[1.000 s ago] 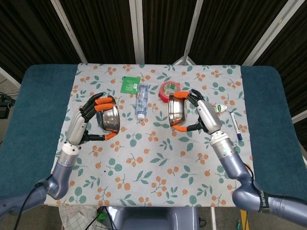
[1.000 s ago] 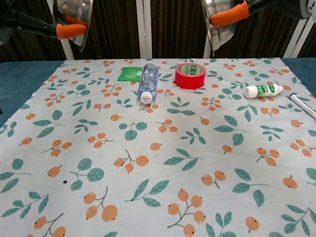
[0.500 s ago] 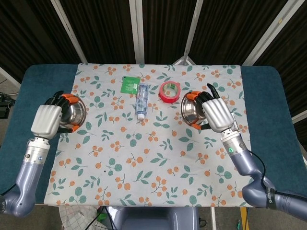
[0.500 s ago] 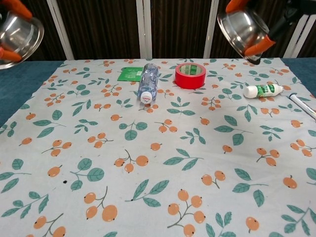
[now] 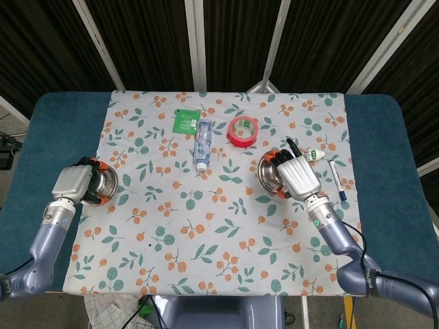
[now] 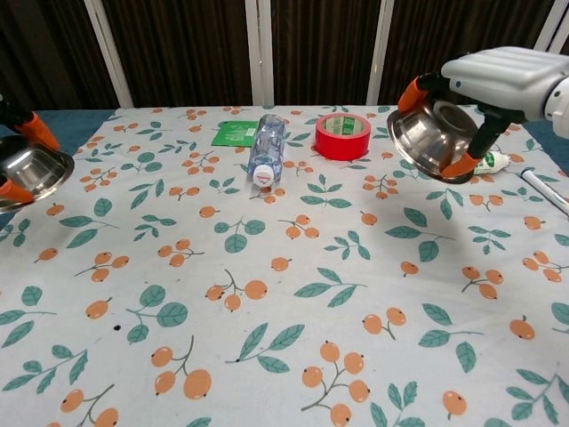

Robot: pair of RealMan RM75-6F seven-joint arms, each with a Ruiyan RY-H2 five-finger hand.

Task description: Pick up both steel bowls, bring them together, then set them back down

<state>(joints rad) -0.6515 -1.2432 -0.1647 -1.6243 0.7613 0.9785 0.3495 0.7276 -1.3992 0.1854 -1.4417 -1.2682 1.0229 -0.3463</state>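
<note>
My left hand (image 5: 74,184) grips one steel bowl (image 5: 104,184) over the left edge of the floral cloth. In the chest view this bowl (image 6: 28,172) shows at the far left, held low with orange fingertips (image 6: 36,129) on its rim. My right hand (image 5: 300,176) holds the other steel bowl (image 5: 269,173) over the right part of the cloth. The chest view shows that bowl (image 6: 427,138) tilted and clear of the cloth, under the white back of the right hand (image 6: 500,76). The two bowls are far apart.
A floral cloth (image 5: 226,226) covers the table between blue borders. At the back lie a lying plastic bottle (image 5: 202,144), a red tape roll (image 5: 242,130) and a green packet (image 5: 185,120). A glue stick (image 5: 314,155) and a pen (image 5: 337,179) lie right of the right hand.
Both hands have carried their bowls apart and downward: the left bowl out to the cloth's left edge, the right bowl lower toward the cloth on the right. The bowls turned from facing each other to more upright.
</note>
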